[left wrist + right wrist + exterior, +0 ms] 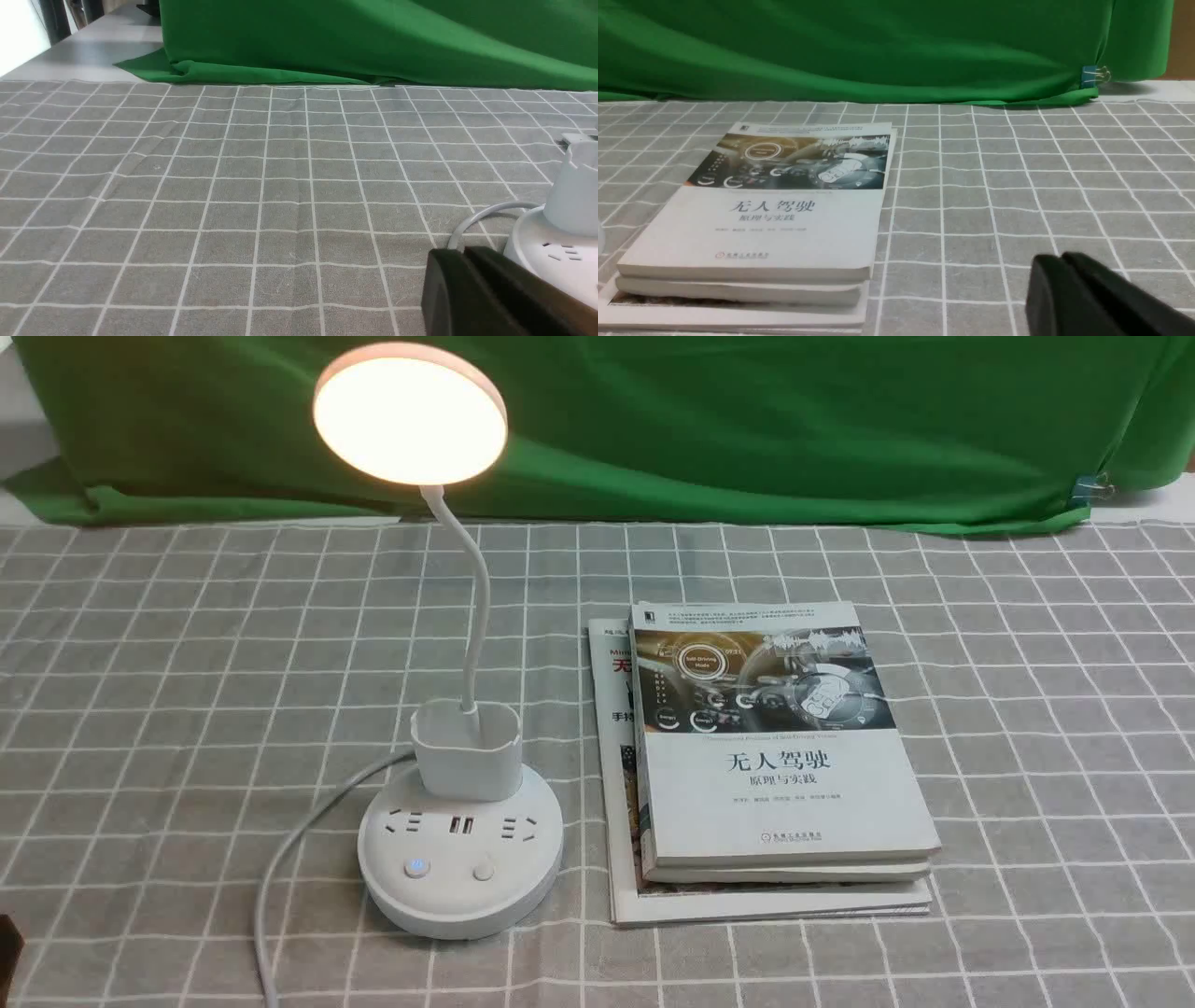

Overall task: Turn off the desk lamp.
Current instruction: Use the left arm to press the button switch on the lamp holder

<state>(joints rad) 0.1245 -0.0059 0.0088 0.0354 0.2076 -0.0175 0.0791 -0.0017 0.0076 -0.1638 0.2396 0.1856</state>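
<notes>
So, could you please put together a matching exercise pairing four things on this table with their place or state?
1. lamp head
2. books
3. green cloth
4. cable

A. at the far edge of the table
B. lit
C. right of the lamp base
D. leaving the base's left side

Pairs: 1-B, 2-C, 3-A, 4-D.

One desk lamp (pixel 465 756) stands on the bench (pixel 1027 756), with two buttons (pixel 416 868) on its base and one cable (pixel 264 896). Three books (pixel 780 784) lie in one stack. One green cloth (pixel 747 420) lines the far edge, with one clip (pixel 1092 488) at the far right corner.
</notes>
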